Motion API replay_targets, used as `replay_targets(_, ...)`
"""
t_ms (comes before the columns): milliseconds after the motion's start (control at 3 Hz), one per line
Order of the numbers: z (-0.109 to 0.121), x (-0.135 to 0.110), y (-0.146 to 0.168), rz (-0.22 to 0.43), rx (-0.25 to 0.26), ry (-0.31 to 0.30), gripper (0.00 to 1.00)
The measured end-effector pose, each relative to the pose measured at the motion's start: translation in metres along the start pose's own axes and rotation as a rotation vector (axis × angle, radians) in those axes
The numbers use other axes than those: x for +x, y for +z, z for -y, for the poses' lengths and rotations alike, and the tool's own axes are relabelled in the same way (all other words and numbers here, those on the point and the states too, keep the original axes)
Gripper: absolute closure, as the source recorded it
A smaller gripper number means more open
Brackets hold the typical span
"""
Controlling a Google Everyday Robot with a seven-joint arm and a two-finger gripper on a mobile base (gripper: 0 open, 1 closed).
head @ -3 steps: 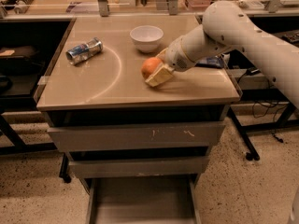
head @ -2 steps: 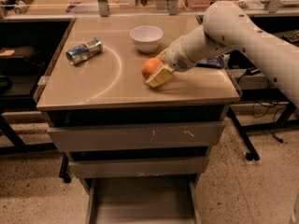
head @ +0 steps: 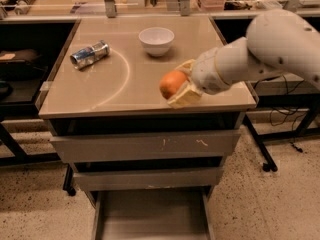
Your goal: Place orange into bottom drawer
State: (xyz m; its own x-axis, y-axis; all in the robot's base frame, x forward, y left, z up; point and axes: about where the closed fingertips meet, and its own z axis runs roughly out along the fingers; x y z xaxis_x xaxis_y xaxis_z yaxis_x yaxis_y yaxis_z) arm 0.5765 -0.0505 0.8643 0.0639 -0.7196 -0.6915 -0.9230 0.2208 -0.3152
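The orange [head: 170, 83] is a round orange fruit held between the cream fingers of my gripper [head: 181, 85]. The gripper is shut on it, near the front right edge of the tabletop [head: 120, 84], seemingly a little above it. My white arm comes in from the right. The bottom drawer [head: 152, 219] is pulled open below the two upper drawers; its flat grey floor is empty and lies below and to the left of the gripper.
A white bowl [head: 156, 40] stands at the back middle of the tabletop. A crushed can [head: 90, 54] lies at the back left. Two shut drawer fronts [head: 145, 146] sit under the top. Black table legs stand at both sides.
My gripper has moved with the orange toward the front edge of the tabletop, nearer the camera. The bowl and can have not moved.
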Motion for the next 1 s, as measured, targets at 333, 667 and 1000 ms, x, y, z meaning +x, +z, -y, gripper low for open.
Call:
replay_targets(333, -0.055, -0.015, -0.023, 0.042, 0.040, -0.070, 1.00)
replay_targets(667, -0.112, 0.012, -0.031, 0.046, 0.078, -0.073, 1.00)
replay_targets(1000, -0.151, 0.098, -0.042, -0.042, 0.157, 0.016, 1.00)
